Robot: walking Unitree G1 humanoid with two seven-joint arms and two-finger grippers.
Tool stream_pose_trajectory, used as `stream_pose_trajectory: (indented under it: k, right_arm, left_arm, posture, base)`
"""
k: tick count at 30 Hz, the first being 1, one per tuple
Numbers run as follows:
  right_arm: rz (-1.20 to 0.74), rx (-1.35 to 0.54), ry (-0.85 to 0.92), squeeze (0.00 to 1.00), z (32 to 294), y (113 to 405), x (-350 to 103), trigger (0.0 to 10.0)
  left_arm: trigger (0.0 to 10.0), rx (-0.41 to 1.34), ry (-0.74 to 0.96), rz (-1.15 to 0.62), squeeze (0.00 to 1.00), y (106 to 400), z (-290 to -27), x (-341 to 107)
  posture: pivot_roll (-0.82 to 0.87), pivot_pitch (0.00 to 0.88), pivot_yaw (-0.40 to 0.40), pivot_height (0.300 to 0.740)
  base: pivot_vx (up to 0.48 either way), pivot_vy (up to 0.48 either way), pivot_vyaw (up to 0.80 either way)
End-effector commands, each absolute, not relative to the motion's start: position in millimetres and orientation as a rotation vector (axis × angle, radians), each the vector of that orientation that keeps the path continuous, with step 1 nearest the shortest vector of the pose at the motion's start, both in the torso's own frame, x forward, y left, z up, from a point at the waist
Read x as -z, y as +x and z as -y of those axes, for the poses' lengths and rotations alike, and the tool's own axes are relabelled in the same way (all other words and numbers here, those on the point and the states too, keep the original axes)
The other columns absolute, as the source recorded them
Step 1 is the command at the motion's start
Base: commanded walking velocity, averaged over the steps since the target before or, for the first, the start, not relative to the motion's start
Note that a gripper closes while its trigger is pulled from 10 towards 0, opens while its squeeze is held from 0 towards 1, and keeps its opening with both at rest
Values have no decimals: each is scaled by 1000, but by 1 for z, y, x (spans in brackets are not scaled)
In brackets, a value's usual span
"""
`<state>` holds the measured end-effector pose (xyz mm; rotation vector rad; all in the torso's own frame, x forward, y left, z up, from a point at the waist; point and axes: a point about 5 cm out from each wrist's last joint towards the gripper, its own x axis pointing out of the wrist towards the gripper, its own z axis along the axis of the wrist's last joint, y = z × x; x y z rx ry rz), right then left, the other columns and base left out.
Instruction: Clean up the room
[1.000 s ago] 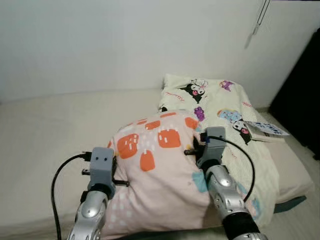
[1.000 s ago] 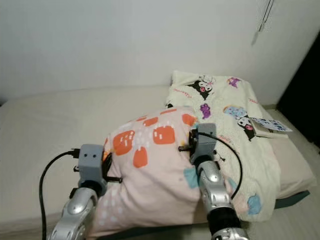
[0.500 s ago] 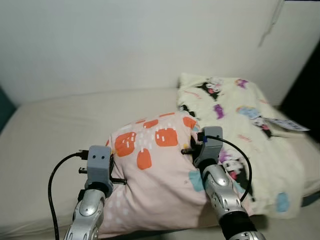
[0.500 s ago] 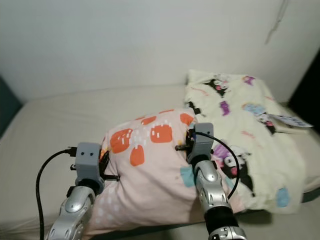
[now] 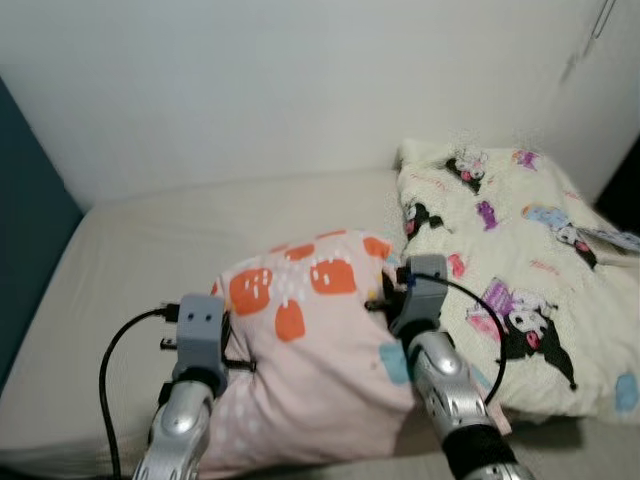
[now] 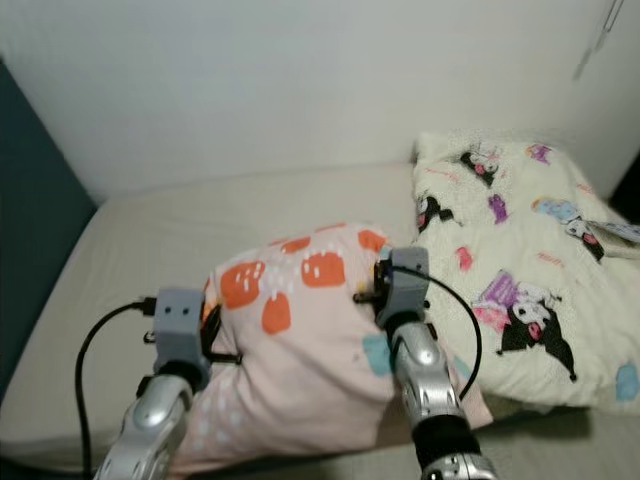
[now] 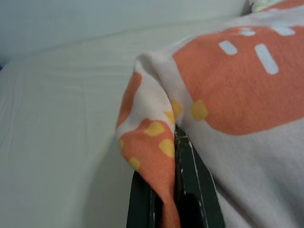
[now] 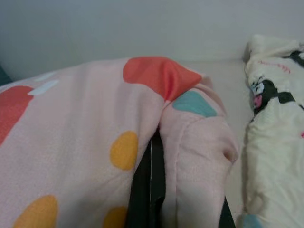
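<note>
No text, label, brand, number or sign can be read in any view. The pink blanket (image 5: 320,350) carries only coloured shapes and dashes, and the cream blanket (image 5: 520,270) cartoon figures, coloured shapes and small, unreadable pink script. A printed sheet (image 5: 615,238) lies at that blanket's far edge, well off from both arms' jaws, but its marks are too small and blurred to make out.
</note>
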<state>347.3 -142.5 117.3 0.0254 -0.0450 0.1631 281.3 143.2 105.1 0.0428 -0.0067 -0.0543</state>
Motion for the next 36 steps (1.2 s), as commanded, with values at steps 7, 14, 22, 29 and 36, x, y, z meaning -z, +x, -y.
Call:
stream_pose_trajectory:
  k: [7, 14, 22, 29, 36]
  right_arm:
    - [86, -200, 18, 0, 133, 347, -123, 10000]
    - [86, -200, 18, 0, 133, 347, -122, 10000]
    - [86, -201, 19, 0, 133, 348, -123, 10000]
    - [87, -201, 19, 0, 133, 348, -123, 10000]
    - [84, -198, 16, 0, 135, 348, -122, 10000]
  left_arm:
    - [10000, 70, 51, 41, 0, 282, -141, -112]
    - [10000, 71, 53, 40, 0, 282, -141, -111]
    - [10000, 75, 50, 54, 0, 282, -140, -116]
    - [10000, 73, 56, 56, 0, 281, -139, -116]
    - [10000, 77, 52, 52, 0, 280, -137, -115]
  posture:
    - [-33, 90, -4, 740]
    - [-33, 85, -4, 740]
    - [-31, 88, -5, 740]
    - [-29, 93, -6, 740]
    - [-31, 96, -7, 740]
  base:
    - [0, 367, 0]
    - [0, 366, 0]
    - [0, 1, 0]
    - [0, -480, 0]
    - [0, -480, 0]
